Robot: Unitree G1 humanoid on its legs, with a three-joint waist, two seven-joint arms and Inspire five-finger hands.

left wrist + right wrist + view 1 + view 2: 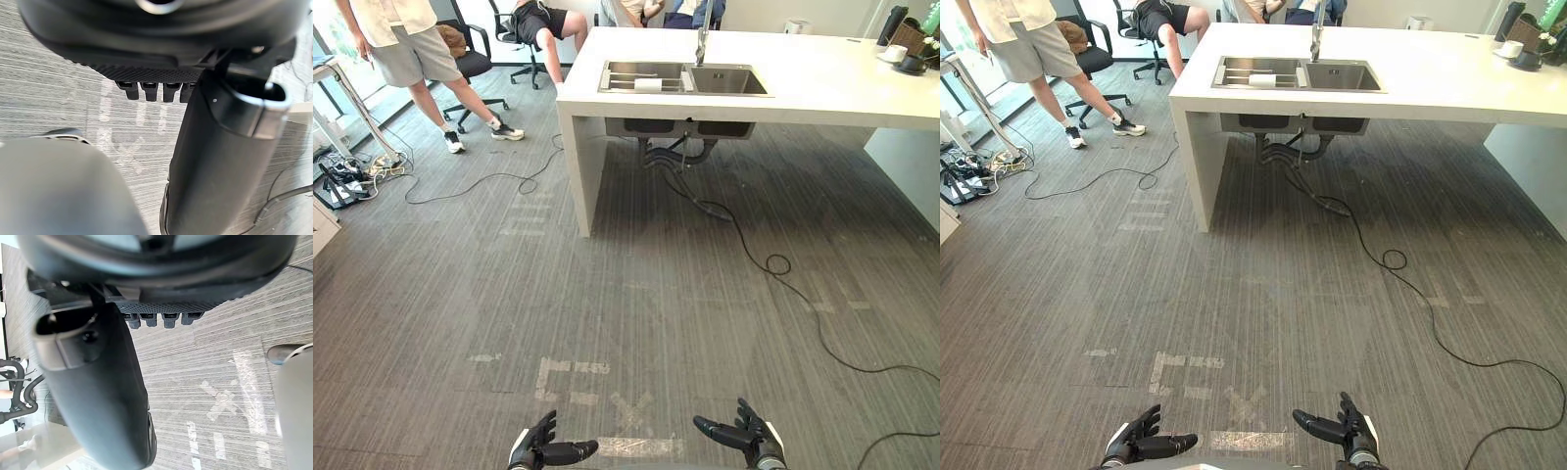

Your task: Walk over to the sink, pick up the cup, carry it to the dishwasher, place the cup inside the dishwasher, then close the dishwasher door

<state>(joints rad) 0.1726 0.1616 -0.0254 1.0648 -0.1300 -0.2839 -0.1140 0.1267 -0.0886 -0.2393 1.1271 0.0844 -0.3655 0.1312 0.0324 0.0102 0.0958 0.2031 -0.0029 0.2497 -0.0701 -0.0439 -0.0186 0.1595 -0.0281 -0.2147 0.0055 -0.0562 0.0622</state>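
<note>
A steel double sink [683, 78] is set into a white counter island [803, 93] far ahead, with a tap [702, 44] behind it. A small white thing [648, 85], perhaps the cup, lies in the sink's left basin; it is too small to tell. Low at the near edge, my left hand [543, 448] and right hand [744, 433] hang over the grey floor, far from the sink. Both are open with straight fingers [149, 90] and hold nothing. The right wrist view shows the right hand's fingers [161, 319] straight too.
A black cable [773, 264] snakes from under the sink across the floor to the right. People and office chairs [470, 59] stand at the back left, beside a tangle of cables [352, 176]. A white cup [893, 53] sits at the counter's far right. Tape marks [573, 377] lie just ahead.
</note>
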